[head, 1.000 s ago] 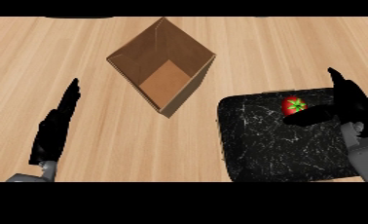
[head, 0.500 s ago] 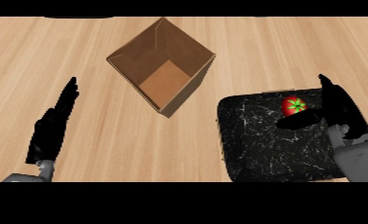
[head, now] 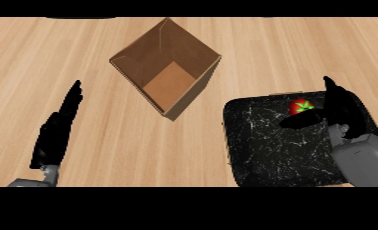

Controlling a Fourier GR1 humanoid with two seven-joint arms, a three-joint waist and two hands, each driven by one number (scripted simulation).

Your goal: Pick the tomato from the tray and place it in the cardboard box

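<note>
The right hand (head: 341, 110) hangs open over the black marbled tray (head: 273, 146), its thumb reaching just under the red tomato (head: 300, 106) at the tray's far edge. The open cardboard box (head: 168, 66) stands on the wooden bench (head: 74, 49). The left hand (head: 57, 131) rests open, fingers straight.

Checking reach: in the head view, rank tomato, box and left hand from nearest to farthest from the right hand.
1. Tomato, on the tray beside the right hand.
2. Box, centre of the counter.
3. Left hand, far left edge.
</note>
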